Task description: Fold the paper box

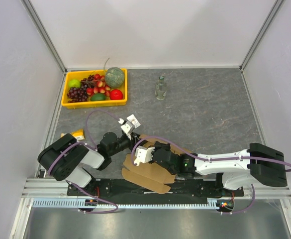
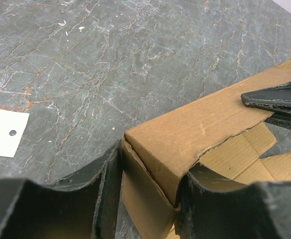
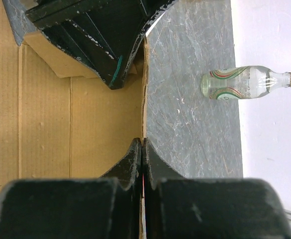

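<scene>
Cardboard of the paper box (image 1: pixel 147 180) lies low at centre of the overhead view, between your arms; your left gripper (image 2: pixel 147 174) straddles a folded corner, though you cannot tell whether it squeezes; your right gripper (image 3: pixel 143 149) is pressed together, pinching a raised wall's edge.

Grey marbled table (image 1: pixel 210 114) carries paper box (image 1: pixel 150 181), yellow tray (image 1: pixel 95 103), bottle (image 1: pixel 160 88)

Black-and-white arms (image 1: pixel 220 164), purple cables (image 1: pixel 98 111)

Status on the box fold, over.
Right claw shut on paper box edge. Left claw around its corner, grip unclear. Bottle, fruit tray stand apart.
</scene>
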`<state>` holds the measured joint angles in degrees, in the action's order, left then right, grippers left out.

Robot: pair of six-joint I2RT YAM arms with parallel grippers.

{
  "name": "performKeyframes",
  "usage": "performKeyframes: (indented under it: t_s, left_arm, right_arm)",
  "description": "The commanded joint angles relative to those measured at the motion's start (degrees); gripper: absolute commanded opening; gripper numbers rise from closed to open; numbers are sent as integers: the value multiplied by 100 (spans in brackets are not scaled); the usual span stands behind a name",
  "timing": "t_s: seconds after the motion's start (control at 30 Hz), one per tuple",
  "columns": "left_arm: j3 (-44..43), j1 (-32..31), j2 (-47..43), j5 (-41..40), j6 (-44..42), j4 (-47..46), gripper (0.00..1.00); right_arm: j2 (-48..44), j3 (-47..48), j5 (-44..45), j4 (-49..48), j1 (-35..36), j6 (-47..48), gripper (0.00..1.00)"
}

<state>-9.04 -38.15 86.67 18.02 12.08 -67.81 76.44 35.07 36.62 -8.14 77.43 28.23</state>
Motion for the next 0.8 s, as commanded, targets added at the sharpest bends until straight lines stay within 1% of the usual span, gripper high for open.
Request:
performKeyframes:
  t_s: [0.0, 0.1, 0.23, 0.4, 0.53, 0.63, 0.77]
  left_arm:
    - [51, -70, 25, -141, -302, -162, 42]
    - [34, -78, 34, -159, -320, -118, 32]
    - [-28, -96, 43, -194, -373, -83, 21]
    - [-168, -131, 165, -255, -425, -118, 2]
    - [-300, -149, 385, -378, -460, -521, 2]
    - [-493, -158, 692, -431, -513, -960, 2]
    - [-713, -175, 1446, -414, -470, -2058, 2]
  right_arm:
    - [-103, 176, -138, -126, 53, -116, 3]
    - [-121, 176, -138, -118, 53, -133, 3]
    - [-139, 184, -138, -117, 53, -160, 4]
    - [-182, 246, -138, -109, 53, -177, 7]
    - [-270, 255, -94, -144, 62, -256, 11]
    - [-358, 228, -32, -258, 53, -300, 17]
    - [-367, 202, 283, -451, 53, -397, 28]
